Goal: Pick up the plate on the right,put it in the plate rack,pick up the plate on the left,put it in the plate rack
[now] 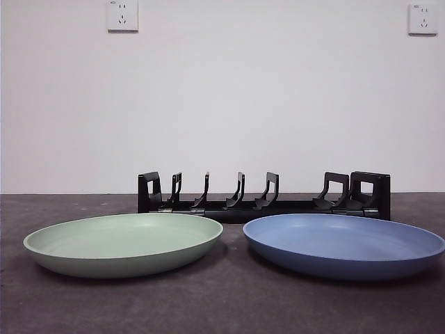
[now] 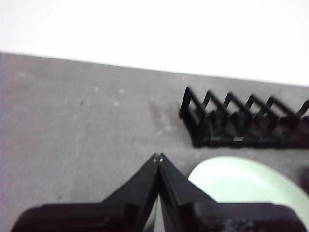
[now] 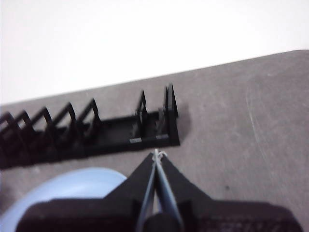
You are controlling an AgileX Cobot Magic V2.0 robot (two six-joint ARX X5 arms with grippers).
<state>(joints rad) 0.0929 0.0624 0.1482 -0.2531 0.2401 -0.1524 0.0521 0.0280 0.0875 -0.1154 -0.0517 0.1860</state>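
Note:
A pale green plate (image 1: 124, 243) lies flat on the table at the left, and a blue plate (image 1: 344, 245) lies flat at the right. Behind them stands the long black plate rack (image 1: 264, 198) with its row of curved dividers, nothing in its slots. Neither arm shows in the front view. My left gripper (image 2: 159, 157) is shut and hangs above the table beside the green plate (image 2: 241, 181), with the rack (image 2: 241, 123) beyond. My right gripper (image 3: 157, 154) is shut too, to the right of the blue plate (image 3: 72, 193) and short of the rack's end (image 3: 145, 128).
A dark grey table (image 1: 222, 306) runs to a white wall with two sockets (image 1: 122, 15) high up. Bare table lies in front of both plates and at each end of the rack.

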